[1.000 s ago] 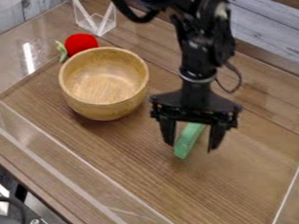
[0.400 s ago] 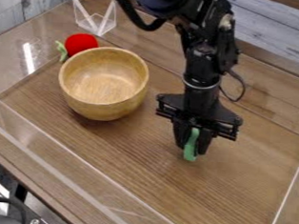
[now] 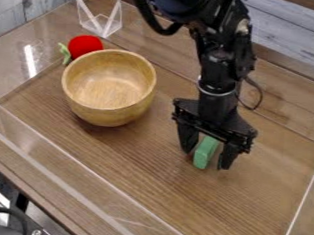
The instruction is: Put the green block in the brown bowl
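The green block point(image 3: 203, 153) lies on the wooden table, right of the brown bowl point(image 3: 104, 110) and about a hand's width from it. My gripper point(image 3: 207, 150) points straight down over the block. Its black fingers point(image 3: 183, 139) stand apart, one on each side of the block, with their tips near the tabletop. The jaws look open and the block rests on the table rather than being lifted. The bowl is upright and nothing shows inside it.
A red round toy fruit point(image 3: 84, 47) sits behind the bowl at the back left. A clear plastic stand point(image 3: 99, 21) rises behind it. A low clear wall point(image 3: 64, 149) runs along the front and left of the table point(image 3: 116, 177).
The jaws drew in on the block half a second ago and have spread wide again. The wrist has rolled. The block has stayed on the table.
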Robot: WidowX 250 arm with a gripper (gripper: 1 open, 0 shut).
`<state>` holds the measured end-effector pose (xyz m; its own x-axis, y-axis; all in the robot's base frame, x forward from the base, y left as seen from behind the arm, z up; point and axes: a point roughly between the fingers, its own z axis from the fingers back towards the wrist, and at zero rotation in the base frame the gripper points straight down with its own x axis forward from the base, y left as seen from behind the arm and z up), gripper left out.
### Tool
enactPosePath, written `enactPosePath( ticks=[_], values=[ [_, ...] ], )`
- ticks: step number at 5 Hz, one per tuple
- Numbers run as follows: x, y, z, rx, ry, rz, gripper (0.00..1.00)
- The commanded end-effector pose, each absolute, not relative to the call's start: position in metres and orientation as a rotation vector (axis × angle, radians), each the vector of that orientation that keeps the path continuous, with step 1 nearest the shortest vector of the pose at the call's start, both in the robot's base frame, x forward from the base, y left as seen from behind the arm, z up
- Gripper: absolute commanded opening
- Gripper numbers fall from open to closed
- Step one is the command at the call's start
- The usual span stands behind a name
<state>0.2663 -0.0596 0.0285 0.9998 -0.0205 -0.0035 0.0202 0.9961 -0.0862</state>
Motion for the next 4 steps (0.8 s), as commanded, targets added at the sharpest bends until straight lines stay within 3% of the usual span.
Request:
enactPosePath(
  ticks=[1,2,3,4],
  values=[
    [0.276,-0.068,0.036,-0.092,-0.033,-0.038,0.0],
    [0.275,-0.072,0.039,-0.096,-0.037,-0.036,0.0],
    [0.269,-0.067,0.042,-0.106,-0.036,-0.071,1.0],
    [0.264,-0.06,0.047,-0.113,-0.045,-0.098,0.0]
  ],
)
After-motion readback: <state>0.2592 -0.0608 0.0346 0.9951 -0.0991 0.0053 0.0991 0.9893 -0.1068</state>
